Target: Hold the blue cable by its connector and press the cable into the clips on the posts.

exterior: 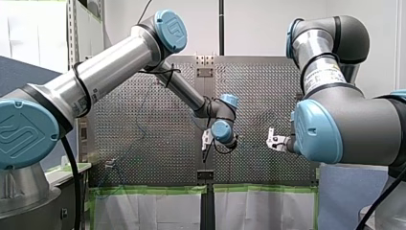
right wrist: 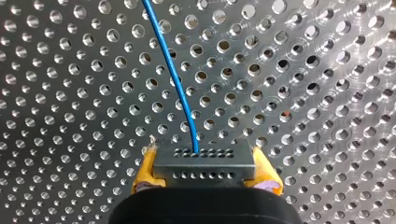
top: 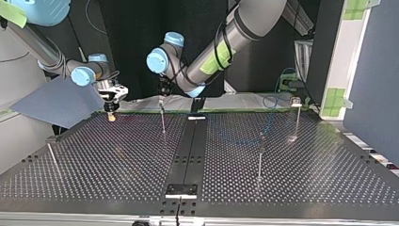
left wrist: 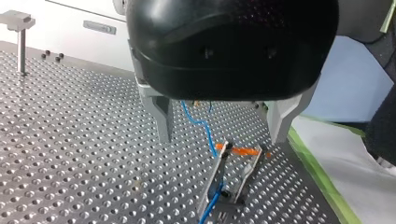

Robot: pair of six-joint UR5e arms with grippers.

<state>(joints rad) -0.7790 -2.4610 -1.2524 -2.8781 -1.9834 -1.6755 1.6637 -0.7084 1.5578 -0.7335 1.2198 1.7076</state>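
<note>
Right gripper point(right wrist: 205, 169) jaws clenched the connector point(right wrist: 204, 161) of the blue cable point(right wrist: 170, 70). Left gripper point(left wrist: 222, 137) jaws stood released over a clip point(left wrist: 231, 179).

Front view: behind, level with arms, set back, facing upright panel. Top view: across panel, high, facing back. Wrist views: very close to panel; both catch blue cable point(left wrist: 200, 122). Front, top share panel.

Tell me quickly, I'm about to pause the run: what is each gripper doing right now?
Left gripper: open, holding nothing.
Right gripper: closed on the connector of the blue cable.
</note>
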